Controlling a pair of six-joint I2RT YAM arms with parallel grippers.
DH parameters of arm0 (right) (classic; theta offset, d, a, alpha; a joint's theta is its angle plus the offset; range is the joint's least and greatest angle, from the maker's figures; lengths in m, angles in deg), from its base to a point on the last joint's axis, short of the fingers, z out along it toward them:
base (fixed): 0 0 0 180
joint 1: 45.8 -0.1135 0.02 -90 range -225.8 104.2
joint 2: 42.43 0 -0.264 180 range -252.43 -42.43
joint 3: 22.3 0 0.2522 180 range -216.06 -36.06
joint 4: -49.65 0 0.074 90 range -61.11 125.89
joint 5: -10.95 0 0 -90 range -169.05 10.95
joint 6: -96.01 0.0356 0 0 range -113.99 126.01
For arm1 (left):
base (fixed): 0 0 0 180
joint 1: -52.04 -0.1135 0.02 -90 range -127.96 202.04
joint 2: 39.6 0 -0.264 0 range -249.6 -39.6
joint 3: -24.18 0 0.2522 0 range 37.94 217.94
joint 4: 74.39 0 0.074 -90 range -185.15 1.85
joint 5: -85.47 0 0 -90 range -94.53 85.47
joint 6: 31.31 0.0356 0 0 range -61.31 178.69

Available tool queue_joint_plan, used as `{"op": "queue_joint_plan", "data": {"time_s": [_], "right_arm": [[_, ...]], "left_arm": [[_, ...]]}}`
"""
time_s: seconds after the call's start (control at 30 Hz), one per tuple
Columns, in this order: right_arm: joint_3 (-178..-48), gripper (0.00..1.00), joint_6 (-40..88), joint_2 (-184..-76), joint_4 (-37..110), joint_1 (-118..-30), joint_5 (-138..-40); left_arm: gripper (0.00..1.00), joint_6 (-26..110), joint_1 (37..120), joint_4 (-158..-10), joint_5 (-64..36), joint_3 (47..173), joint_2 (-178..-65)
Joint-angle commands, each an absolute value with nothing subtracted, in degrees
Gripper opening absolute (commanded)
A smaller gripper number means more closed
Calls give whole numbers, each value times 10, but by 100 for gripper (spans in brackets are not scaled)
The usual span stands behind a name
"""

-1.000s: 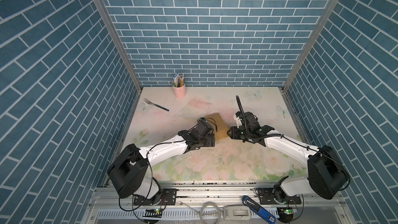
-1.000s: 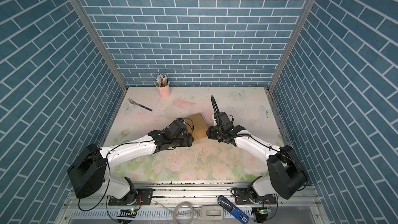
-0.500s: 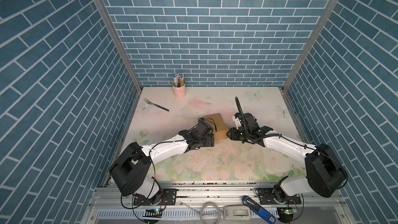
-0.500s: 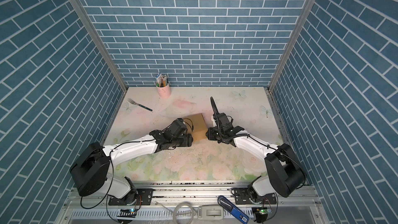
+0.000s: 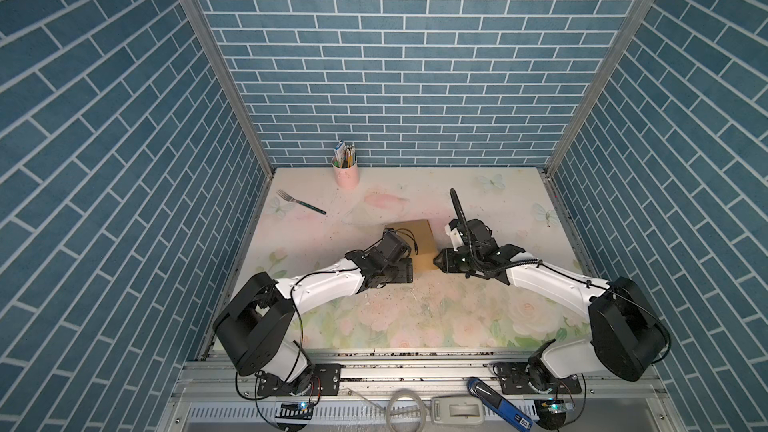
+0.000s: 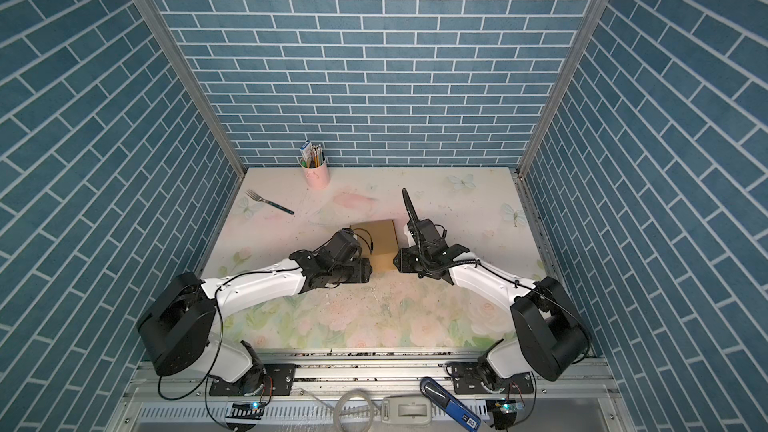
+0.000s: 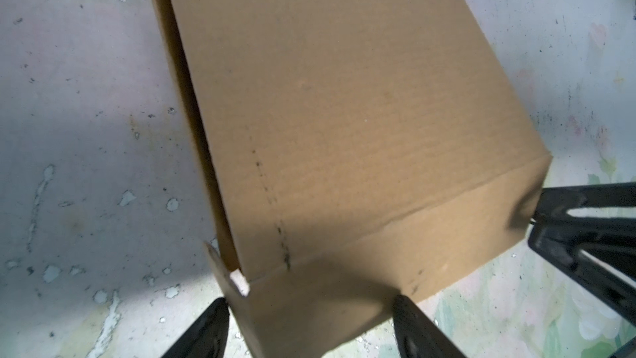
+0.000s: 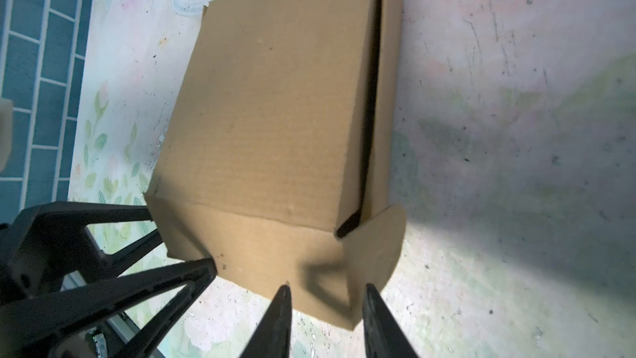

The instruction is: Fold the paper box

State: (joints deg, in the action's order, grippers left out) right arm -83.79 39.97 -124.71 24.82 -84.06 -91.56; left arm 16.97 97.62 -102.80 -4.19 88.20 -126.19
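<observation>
brown paper box (image 5: 419,238), fork (image 5: 301,202), pink cup (image 5: 345,174)

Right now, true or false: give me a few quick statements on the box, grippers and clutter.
The paper box lies between both grippers. True.
The left gripper is open. True.
The fork rests on the box. False: it lies on the table, well apart.
The pink cup is tipped over. False: it stands upright.
The right gripper is shut tight. False: its jaws stand apart at the box's edge.
</observation>
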Motion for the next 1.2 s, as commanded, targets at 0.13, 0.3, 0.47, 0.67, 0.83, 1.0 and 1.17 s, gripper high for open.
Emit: {"op": "queue_joint_plan", "data": {"time_s": [0.13, 0.3, 0.47, 0.67, 0.83, 1.0, 1.17], "right_arm": [[-823, 45, 364, -1232, 250, -843, -868], [-822, 47, 363, -1232, 264, -843, -870], [-831, 47, 365, -1229, 269, -843, -872], [-846, 48, 373, -1226, 269, -842, -874], [-845, 47, 395, -1229, 265, -842, -887], [-826, 47, 418, -1234, 294, -842, -916], [-825, 43, 434, -1254, 321, -844, -950]], "left_arm": [[77, 182, 958, -1044, -39, 898, -1240], [77, 188, 939, -1044, -45, 900, -1230], [77, 193, 919, -1041, -54, 906, -1232], [77, 195, 899, -1029, -67, 917, -1259], [77, 187, 895, -1012, -81, 908, -1265], [75, 173, 895, -986, -93, 880, -1258], [74, 168, 897, -966, -105, 869, -1267]]}}
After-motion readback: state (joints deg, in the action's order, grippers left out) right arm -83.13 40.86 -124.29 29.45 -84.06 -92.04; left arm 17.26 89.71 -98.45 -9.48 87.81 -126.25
